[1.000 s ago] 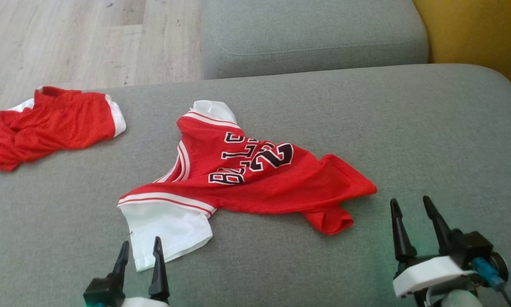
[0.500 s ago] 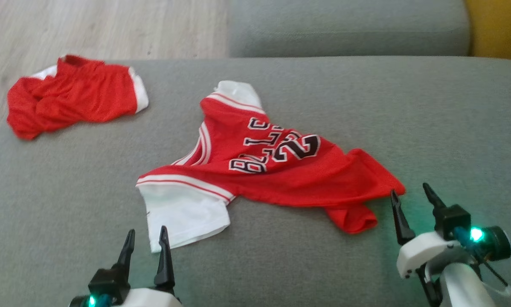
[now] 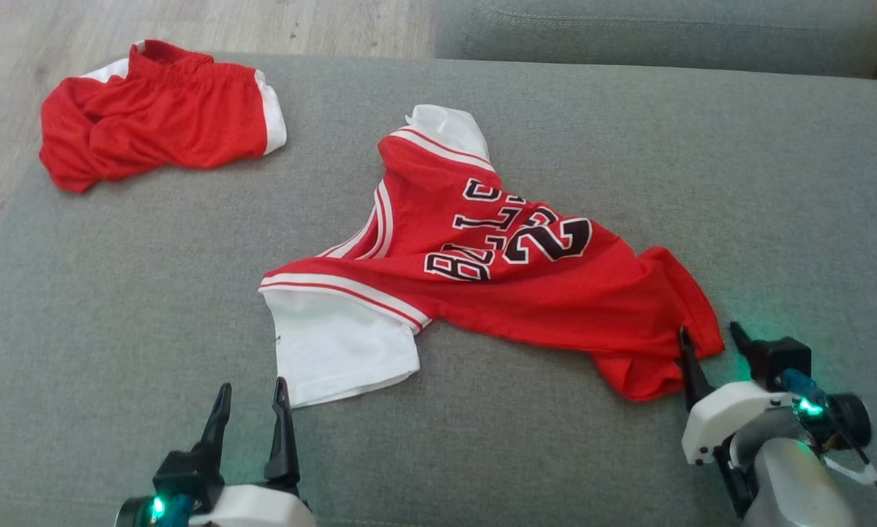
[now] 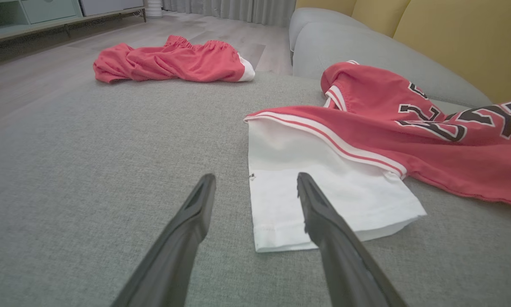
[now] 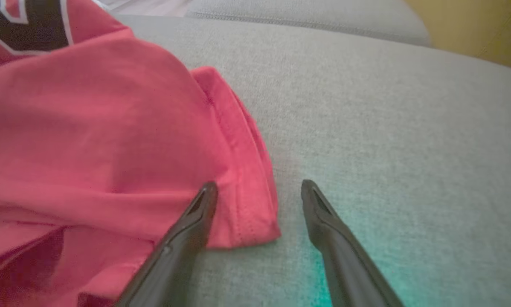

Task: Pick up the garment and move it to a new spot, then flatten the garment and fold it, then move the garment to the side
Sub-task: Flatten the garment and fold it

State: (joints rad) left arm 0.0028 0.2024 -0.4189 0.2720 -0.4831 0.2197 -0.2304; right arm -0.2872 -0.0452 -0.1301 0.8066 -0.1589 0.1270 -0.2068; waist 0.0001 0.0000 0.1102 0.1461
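The garment is a red jersey with black lettering and white sleeves, lying crumpled on the grey sofa seat. My left gripper is open at the lower left, its tips at the free end of the near white sleeve. In the left wrist view that gripper straddles the left edge of the sleeve. My right gripper is open at the jersey's red hem corner. In the right wrist view this gripper has one finger over the red hem and the other over bare cushion.
A second red piece, shorts with white trim, lies bunched at the seat's far left corner. The wooden floor drops off beyond it. A grey back cushion runs along the far edge, with yellow cushions behind.
The head camera has turned and tipped, shifting the whole picture. Against the jersey, my right gripper has come forward onto its red hem corner. Both grippers stay open.
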